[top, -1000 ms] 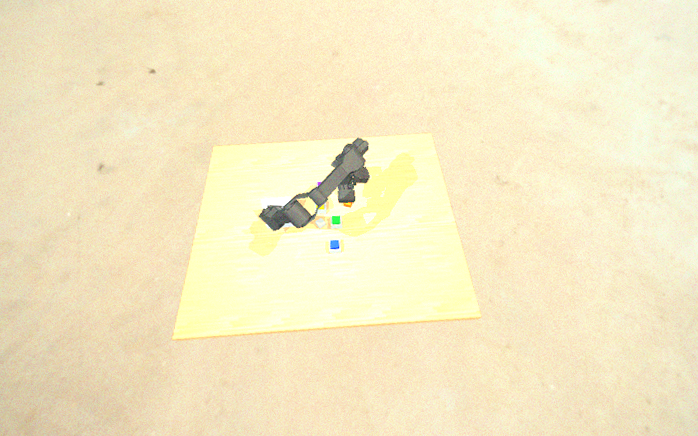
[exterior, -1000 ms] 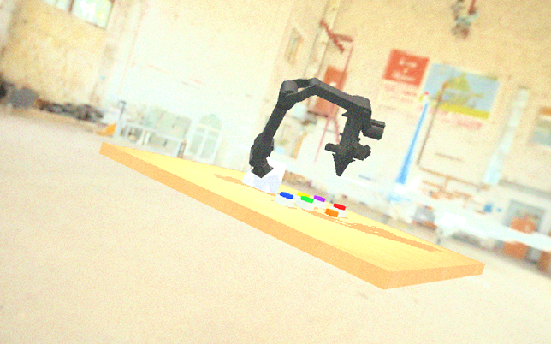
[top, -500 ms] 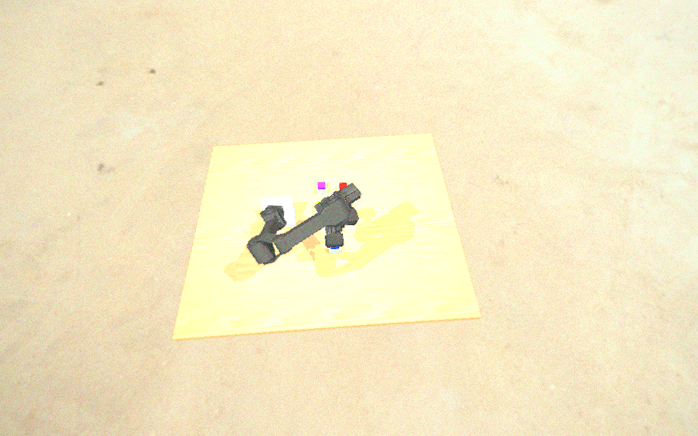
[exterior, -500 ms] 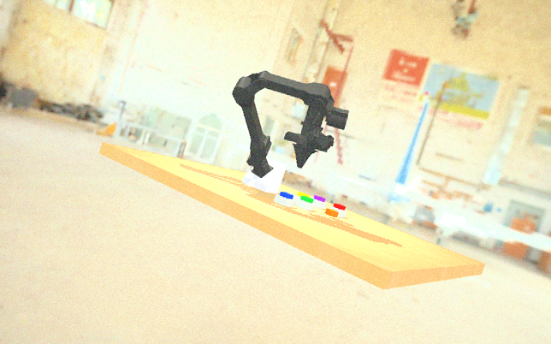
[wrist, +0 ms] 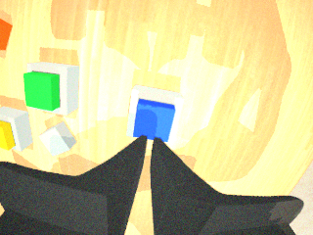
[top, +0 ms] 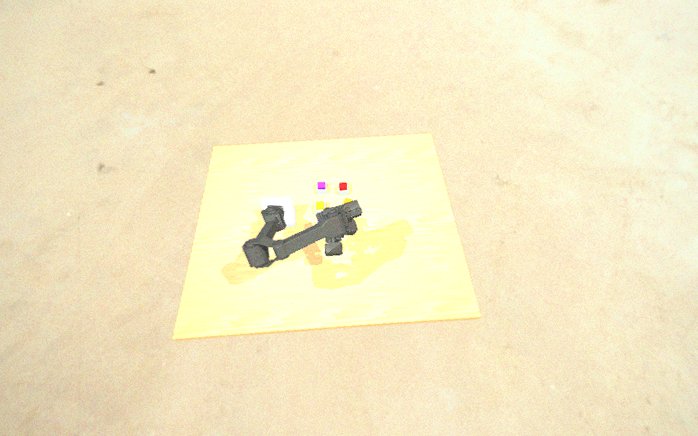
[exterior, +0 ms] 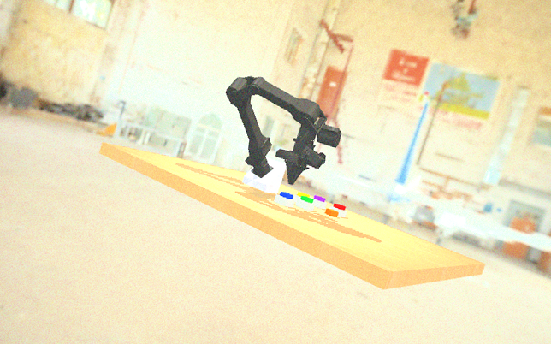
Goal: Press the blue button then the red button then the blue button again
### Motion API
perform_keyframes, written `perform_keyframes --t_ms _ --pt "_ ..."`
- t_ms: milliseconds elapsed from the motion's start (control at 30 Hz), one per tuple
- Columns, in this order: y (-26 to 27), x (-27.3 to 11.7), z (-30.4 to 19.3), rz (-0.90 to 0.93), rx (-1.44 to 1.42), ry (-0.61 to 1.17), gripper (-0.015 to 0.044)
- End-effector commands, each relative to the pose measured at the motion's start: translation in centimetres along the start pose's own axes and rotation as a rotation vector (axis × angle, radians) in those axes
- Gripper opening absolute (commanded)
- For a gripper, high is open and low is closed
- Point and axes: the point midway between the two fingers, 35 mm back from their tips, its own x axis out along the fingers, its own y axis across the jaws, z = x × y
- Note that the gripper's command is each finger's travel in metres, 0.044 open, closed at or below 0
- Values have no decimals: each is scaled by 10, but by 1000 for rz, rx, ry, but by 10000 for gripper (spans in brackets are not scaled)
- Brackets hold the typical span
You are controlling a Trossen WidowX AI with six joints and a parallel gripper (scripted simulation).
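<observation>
The blue button (exterior: 286, 195) (wrist: 156, 117) stands raised on its white base. My gripper (exterior: 290, 182) (wrist: 149, 142) is shut and empty. Its tips hang above the table, a little above the blue button's height, and in the wrist view they overlap the lower edge of the blue cap; they do not appear to touch it. The red button (top: 343, 187) (exterior: 338, 206) stands at the far side of the button group, away from the gripper. In the top view the arm hides the blue button.
A green button (exterior: 307, 199) (wrist: 42, 91) and a yellow button (top: 320, 205) (wrist: 6, 135) stand beside the blue one. A white block (wrist: 58, 139) lies near them. A purple button (top: 321, 185) (exterior: 319, 198) is beside the red one. An orange block (exterior: 331, 212) lies near the red button.
</observation>
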Motion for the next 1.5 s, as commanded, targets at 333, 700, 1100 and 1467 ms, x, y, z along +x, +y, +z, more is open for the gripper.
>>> perform_keyframes --t_ms 333,700,1100,1467 --pt "-2 23 0 -3 8 -8 20" --pt "-3 39 0 -6 8 -8 20" --pt "-3 39 0 -6 9 -8 20" --pt "-2 13 0 -2 9 -8 20"
